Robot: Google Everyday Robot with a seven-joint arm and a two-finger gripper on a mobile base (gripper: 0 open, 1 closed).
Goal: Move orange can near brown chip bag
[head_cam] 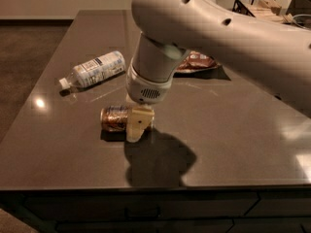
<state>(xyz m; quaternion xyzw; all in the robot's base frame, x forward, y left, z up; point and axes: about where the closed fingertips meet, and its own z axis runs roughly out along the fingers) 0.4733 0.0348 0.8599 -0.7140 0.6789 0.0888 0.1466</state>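
Observation:
The orange can (114, 118) lies on its side on the dark table (233, 130), left of centre, with its orange-brown and gold label facing me. My gripper (137, 125) hangs from the big white arm and is down at the can's right end, covering that end. The brown chip bag (199, 61) lies farther back and to the right. Only a strip of it shows behind the arm.
A clear plastic bottle (95, 69) with a white label lies on its side at the back left of the can. A dark wire rack (257, 6) with items stands beyond the table's far right corner. The table's front edge is well below the can.

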